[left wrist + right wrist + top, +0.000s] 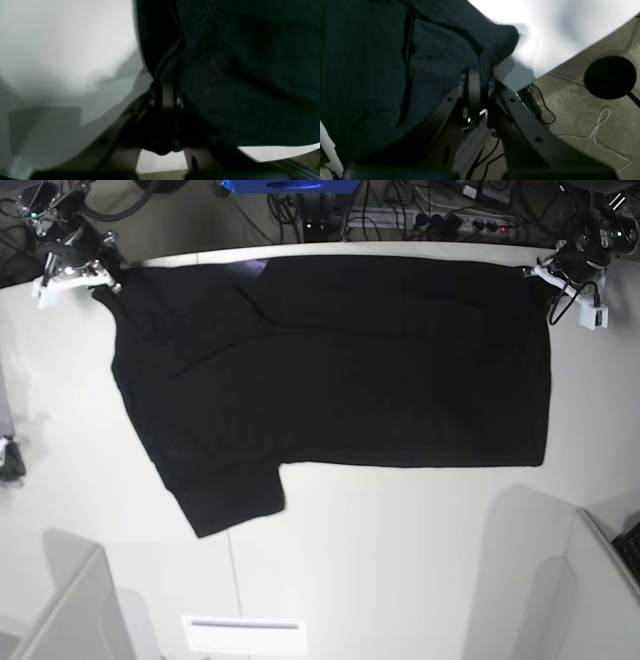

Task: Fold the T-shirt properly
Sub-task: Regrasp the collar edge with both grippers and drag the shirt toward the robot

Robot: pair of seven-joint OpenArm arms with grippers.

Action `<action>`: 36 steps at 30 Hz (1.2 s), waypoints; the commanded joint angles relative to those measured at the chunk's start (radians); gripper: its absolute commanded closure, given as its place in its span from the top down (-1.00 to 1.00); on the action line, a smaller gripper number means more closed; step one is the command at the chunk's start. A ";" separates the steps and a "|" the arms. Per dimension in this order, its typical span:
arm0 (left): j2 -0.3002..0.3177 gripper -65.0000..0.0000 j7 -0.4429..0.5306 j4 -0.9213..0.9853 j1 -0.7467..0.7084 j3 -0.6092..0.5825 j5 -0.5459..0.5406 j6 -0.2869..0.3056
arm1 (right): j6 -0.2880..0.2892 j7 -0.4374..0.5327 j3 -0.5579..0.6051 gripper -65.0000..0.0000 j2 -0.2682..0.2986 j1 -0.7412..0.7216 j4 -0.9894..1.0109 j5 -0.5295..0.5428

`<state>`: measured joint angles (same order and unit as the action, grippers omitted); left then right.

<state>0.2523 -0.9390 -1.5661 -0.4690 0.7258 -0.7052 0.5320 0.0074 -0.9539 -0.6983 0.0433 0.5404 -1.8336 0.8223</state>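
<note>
1. T-shirt (pixel 340 360) lies spread on the white table (pixel 400 560), plain black side up, long axis running side to side across the base view — one sleeve (pixel 235 495) juts toward the near edge on that view's left.

2. Its far edge runs along the back of the table, and that is the edge I hold at both ends.

3. My right gripper (pixel 100 277) is pinched tight on the far corner at the base view's left; its wrist camera shows the dark cloth bunched between my closed jaws.

4. My left gripper (pixel 540 272) is likewise clamped on the opposite far corner at that view's right, a hem running straight into the jaws in its wrist view.

5. So the shirt stretches between my two grippers, and nearly all of its cloth lies on the near side of them — neither arm is closer to the body of the shirt than the other.

6. I judge the next move is to let go of the held edge, both grippers together.

7. A slip of paper (pixel 243 635) sits near the front edge, well apart from the shirt.
</note>
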 commanded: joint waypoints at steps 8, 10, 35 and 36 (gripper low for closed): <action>0.014 -1.00 -0.005 -0.013 -0.033 0.007 0.005 0.007 | 0.001 0.009 -0.008 -1.00 0.008 0.019 -0.019 0.007; 0.014 -1.00 -0.005 -0.013 -0.033 0.007 0.005 0.007 | 0.001 0.009 -0.008 -1.00 0.008 0.019 -0.019 0.007; 0.009 0.57 -0.005 -0.086 -0.064 0.266 0.002 0.009 | -0.001 -0.037 -0.123 0.12 -0.012 0.050 -0.024 0.007; 0.009 0.57 -0.005 -0.109 -0.070 0.275 0.002 0.009 | -0.001 -0.037 -0.143 0.13 -0.015 0.056 -0.041 0.007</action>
<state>0.2485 -0.9562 -1.6596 -0.5335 0.9932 -0.6891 0.5381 0.0059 -0.9970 -0.8360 0.0212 0.5880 -1.8492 0.8093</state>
